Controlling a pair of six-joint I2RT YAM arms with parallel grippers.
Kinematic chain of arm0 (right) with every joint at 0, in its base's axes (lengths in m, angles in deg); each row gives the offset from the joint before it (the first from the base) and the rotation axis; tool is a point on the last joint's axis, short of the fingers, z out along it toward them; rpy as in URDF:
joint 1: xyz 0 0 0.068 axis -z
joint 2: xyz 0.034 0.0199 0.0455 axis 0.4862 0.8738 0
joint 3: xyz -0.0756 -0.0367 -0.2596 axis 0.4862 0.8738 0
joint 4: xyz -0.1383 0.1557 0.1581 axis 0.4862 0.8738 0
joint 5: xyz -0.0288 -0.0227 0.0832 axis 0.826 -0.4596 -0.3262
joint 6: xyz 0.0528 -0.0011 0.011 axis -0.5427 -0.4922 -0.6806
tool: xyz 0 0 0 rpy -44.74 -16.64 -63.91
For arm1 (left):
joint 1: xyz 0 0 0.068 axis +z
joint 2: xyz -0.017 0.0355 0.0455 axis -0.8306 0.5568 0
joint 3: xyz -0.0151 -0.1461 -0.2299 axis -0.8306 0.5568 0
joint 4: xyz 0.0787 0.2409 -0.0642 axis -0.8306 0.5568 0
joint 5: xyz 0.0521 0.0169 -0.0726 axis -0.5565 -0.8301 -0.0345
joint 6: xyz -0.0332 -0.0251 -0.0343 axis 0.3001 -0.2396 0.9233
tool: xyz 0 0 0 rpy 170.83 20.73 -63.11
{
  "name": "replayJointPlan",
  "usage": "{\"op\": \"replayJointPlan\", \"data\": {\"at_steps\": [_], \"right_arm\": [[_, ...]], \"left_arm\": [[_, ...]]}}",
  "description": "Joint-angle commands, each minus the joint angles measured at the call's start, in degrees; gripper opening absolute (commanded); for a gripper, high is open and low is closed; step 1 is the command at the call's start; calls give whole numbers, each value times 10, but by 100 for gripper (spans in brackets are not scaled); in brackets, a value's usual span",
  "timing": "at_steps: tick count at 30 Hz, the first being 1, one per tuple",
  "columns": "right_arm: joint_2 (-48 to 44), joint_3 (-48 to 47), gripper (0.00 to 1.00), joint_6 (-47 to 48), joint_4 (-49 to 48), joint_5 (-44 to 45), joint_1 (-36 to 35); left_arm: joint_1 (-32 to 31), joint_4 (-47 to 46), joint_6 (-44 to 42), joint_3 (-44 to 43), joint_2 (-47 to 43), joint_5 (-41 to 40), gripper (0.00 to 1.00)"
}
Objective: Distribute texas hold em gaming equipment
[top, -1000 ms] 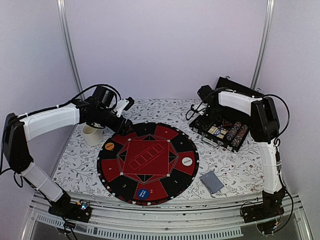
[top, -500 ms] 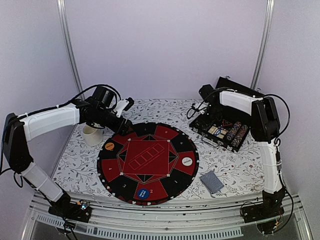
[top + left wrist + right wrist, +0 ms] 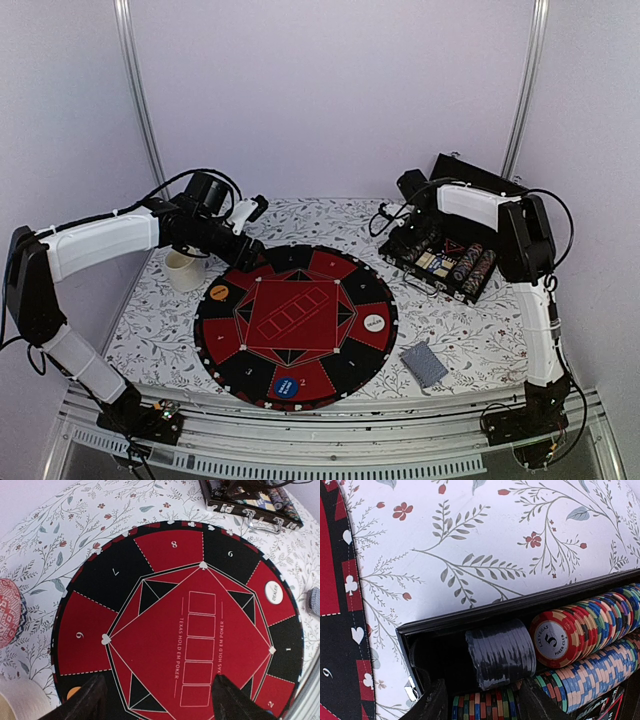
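Spread apart and holding nothing, the right gripper [image 3: 482, 692] hovers over the near end of the open black case [image 3: 440, 262]. Directly under its fingers a short stack of black chips [image 3: 502, 652] lies on edge in the top row. Beside that stack are the striped poker chips [image 3: 580, 630], the foremost one marked 5, with more rows below. Outward from there, the flowered tablecloth [image 3: 485, 540] and the rim of the round poker mat [image 3: 295, 325] show past the case wall. The left gripper [image 3: 160, 690] is likewise parted and empty, held above the far-left edge of the mat with its fingers framing the red centre diamond. Close below it sits the orange disc [image 3: 219, 293], with the white cup [image 3: 184, 270] just off the mat and the pink patterned bowl [image 3: 7, 612] to one side. Across the mat lie the white dealer disc [image 3: 373, 322] and the blue disc [image 3: 286, 389]. The deck of cards [image 3: 424, 363] rests face down on the cloth beyond the mat's right side.
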Motion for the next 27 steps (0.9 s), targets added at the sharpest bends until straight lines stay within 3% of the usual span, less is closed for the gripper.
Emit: {"op": "replayJointPlan", "data": {"at_steps": [1,10,24,27], "right_arm": [[9,46,51,-8,63,-21,-6],[-47,71,51,-11,56,-27,14],[-54,68,56,3,65,-58,23],[-46,66,51,2,59,-58,24]], "left_arm": [[8,5,-6,3,-5,1,74],[9,5,-5,4,-7,1,74],[8,5,-6,5,-5,1,74],[8,5,-6,5,-4,2,74]]}}
